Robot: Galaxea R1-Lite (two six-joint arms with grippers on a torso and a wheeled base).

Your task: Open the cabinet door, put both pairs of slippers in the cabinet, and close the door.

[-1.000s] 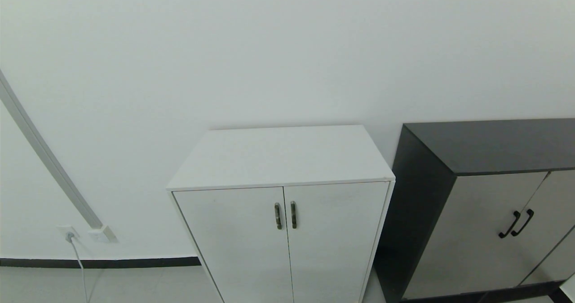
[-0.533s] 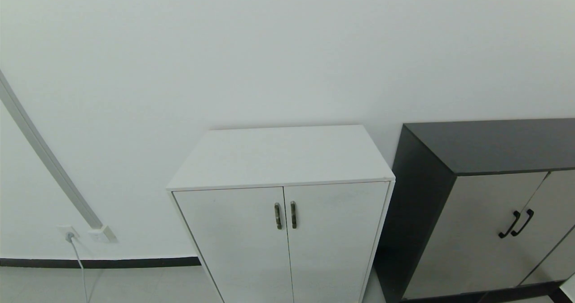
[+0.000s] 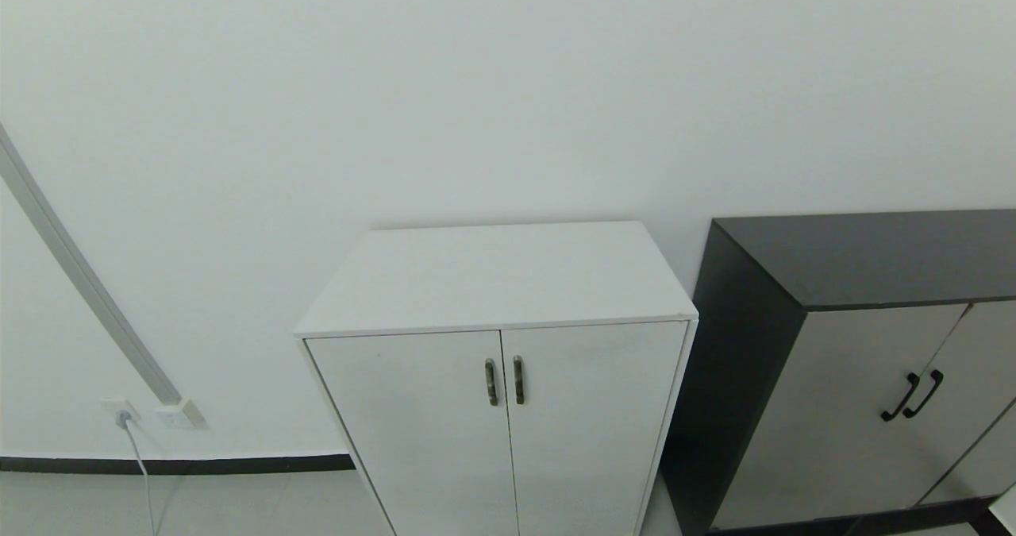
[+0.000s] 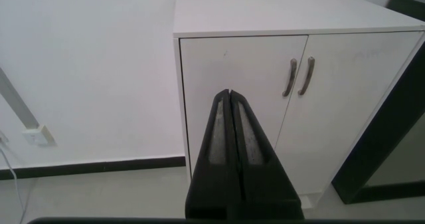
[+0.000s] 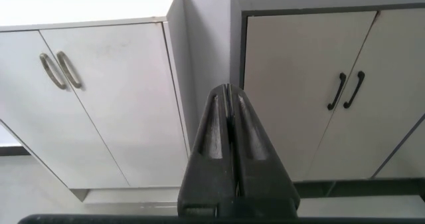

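The white cabinet (image 3: 492, 278) and the black cabinet (image 3: 873, 254) are standing closed, two handles (image 3: 517, 379) each.
The left gripper (image 4: 230, 94) and right gripper (image 5: 228, 90) are hanging pinched together, empty.

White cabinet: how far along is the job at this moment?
Done: nothing; both doors of the white cabinet are shut again. In hand: nothing; the left gripper and the right gripper are shut and empty, apart from the doors. Left: open a door, put the slippers in, close it.
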